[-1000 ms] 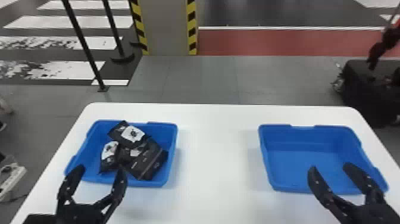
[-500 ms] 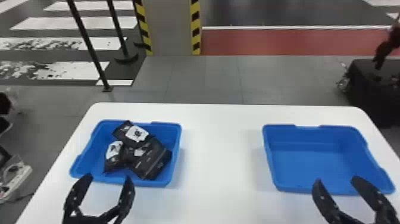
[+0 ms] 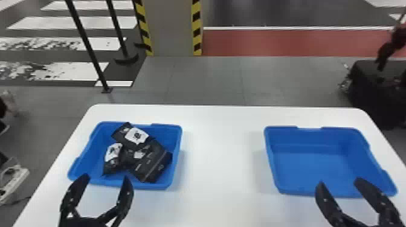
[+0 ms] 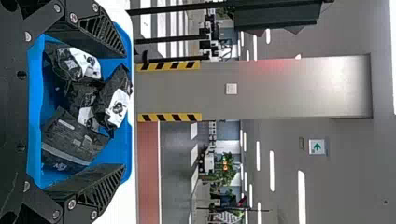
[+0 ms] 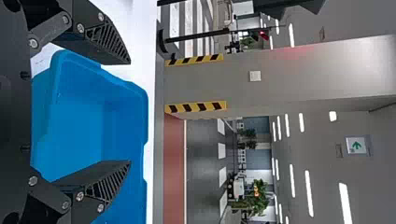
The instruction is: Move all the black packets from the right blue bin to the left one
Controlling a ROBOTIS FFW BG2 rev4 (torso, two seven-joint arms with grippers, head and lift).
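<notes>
at the near side of the table, the left gripper stands by the near edge of the left bin, its two black fingers spread wide and nothing held between them. across from it, the right gripper stands at the near edge of the right bin, its fingers also well apart, with nothing in its grip. both come in from the bottom of the head view

on the white table sit the two blue bins, well apart. the left bin holds the black packets in a loose heap, some lying over others, a few with white labels facing up; one of them leans against the far wall. the right bin shows its blue floor and sloping walls

past the table, on grey floor, a white power strip lies off to the left and a bulky black object sits off to the right. farther on come slim black posts, a grey pillar edged in yellow and black stripes, and a red floor strip with a white line behind it. farther still, the left wrist view takes in a green arrow sign and leafy plants
</notes>
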